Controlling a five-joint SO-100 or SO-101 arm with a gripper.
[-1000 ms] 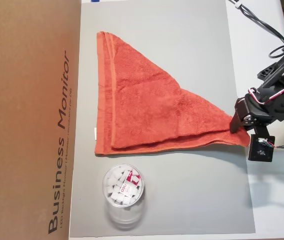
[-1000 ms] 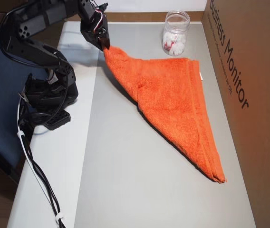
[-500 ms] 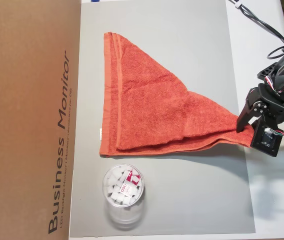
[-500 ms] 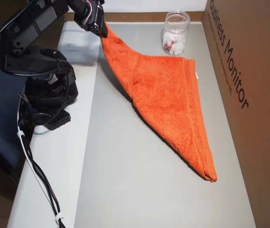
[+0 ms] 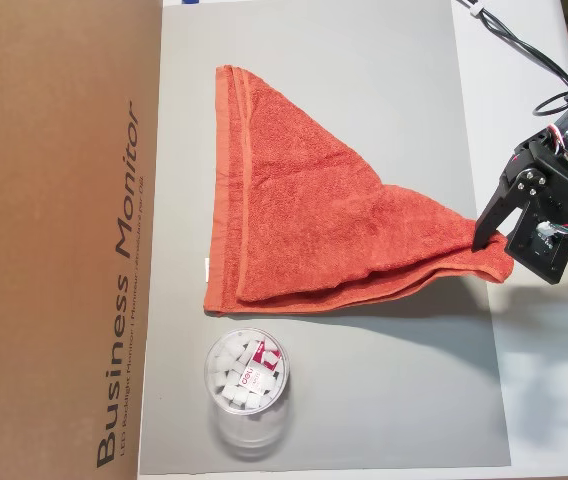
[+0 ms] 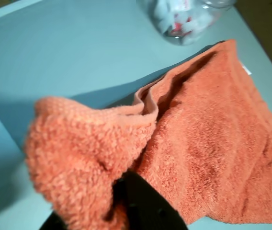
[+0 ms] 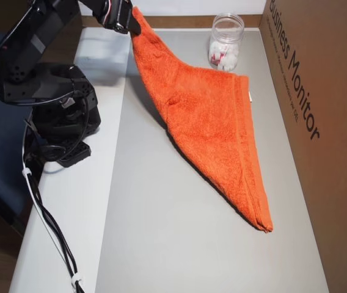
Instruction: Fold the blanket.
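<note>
While the blanket [image 5: 304, 215] lies folded into a triangle on the grey mat [image 5: 364, 400], I have one pointed corner of it clamped between the fingers of the gripper [image 5: 496, 243], closed tight on the cloth. In an overhead view that corner hangs past the mat's right edge, lifted off the surface, with a shadow under it on the mat. The rest of the blanket rests flat, its long hemmed side running beside the cardboard box [image 5: 59, 240] without touching it, and a small white tag [image 5: 207, 266] sticks out from that hem toward the box. I can see two layers at the blanket's lower edge, the upper one set slightly back from the lower.

In the other overhead view the gripper [image 7: 134, 27] holds the corner up at the mat's far left corner, and the blanket [image 7: 213, 116] slopes down from it to the mat [image 7: 161, 244]. The clear jar [image 7: 225, 41] of white pieces stands near the blanket's hemmed corner, close to the box [image 7: 320, 122], apart from the cloth.

From the wrist view I see the bunched corner of the blanket [image 6: 212, 134] wrapped over a dark finger [image 6: 143, 201], and the jar [image 6: 184, 17] blurred beyond it.
</note>
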